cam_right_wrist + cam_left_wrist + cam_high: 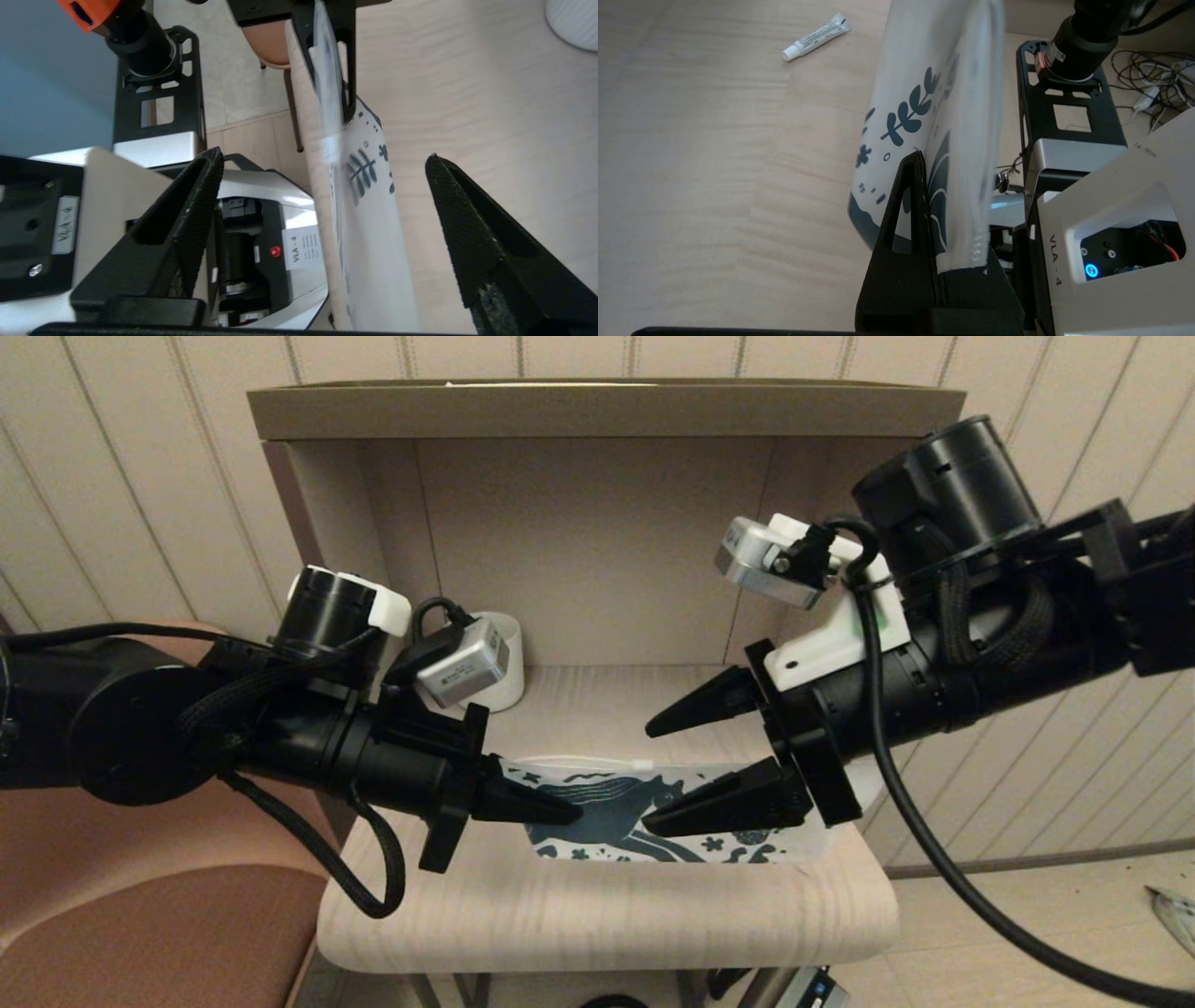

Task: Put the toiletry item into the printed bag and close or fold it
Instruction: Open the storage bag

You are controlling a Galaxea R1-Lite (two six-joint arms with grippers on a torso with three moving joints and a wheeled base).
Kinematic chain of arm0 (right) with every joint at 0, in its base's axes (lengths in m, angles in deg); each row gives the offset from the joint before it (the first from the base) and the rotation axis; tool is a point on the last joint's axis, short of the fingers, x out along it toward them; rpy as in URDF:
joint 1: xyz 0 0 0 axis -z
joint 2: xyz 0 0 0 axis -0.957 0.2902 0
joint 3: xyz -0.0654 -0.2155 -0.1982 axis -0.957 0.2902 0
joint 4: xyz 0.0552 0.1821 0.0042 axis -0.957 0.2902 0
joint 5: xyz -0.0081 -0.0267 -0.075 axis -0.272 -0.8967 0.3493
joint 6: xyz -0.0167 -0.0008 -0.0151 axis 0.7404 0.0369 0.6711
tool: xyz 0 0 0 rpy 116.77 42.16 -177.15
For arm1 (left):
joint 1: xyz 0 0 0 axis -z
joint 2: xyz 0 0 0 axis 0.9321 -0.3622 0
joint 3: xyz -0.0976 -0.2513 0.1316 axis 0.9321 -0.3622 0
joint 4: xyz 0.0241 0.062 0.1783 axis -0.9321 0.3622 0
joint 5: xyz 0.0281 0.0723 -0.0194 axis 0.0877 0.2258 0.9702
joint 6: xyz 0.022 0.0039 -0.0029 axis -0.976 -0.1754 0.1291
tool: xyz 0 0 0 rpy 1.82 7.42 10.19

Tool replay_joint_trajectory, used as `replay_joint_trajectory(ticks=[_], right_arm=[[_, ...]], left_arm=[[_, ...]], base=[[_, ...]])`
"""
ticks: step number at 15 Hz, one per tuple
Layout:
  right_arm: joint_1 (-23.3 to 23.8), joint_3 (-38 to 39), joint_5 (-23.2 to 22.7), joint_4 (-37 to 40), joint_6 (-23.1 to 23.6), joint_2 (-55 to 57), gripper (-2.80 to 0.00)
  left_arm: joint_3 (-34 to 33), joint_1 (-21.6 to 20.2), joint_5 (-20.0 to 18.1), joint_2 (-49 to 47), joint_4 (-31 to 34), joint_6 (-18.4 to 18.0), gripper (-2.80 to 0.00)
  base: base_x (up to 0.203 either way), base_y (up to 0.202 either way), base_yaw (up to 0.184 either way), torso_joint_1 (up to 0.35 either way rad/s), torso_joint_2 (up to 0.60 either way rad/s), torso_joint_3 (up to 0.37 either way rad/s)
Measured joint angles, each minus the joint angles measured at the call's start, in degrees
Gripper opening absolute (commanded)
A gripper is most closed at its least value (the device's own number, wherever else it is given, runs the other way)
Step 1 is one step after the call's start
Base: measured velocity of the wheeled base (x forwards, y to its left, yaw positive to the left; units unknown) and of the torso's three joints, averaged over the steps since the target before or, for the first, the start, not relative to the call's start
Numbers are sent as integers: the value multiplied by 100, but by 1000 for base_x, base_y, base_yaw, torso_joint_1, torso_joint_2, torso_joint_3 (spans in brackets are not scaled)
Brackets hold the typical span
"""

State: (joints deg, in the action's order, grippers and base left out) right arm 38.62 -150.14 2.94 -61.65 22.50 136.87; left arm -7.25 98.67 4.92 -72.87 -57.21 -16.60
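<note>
Left gripper (pixel 551 807) clamped on bag (pixel 653 803) edge, mid-frame above table (pixel 597 915); right gripper (pixel 658 775) jaws wide, straddling its far end; tube (pixel 816 36) lies apart, so best keep bag steady, mouth reachable.

A pale wood-grain table (pixel 607 915) stands inside a beige alcove with a shelf (pixel 607 411) across the top. A white ribbed mug (pixel 509 663) sits near the back left corner. A brown chair (pixel 140 896) stands left of the table
</note>
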Motion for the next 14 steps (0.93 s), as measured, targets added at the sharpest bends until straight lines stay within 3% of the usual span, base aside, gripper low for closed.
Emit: replay_joint_trajectory(ticks=[14], right_arm=[[-59, 36, 330, -207, 171, 53, 0]], left_arm=[[-4, 0, 0, -28, -18, -14, -280]], base=[[0, 0, 0, 0, 0, 0]])
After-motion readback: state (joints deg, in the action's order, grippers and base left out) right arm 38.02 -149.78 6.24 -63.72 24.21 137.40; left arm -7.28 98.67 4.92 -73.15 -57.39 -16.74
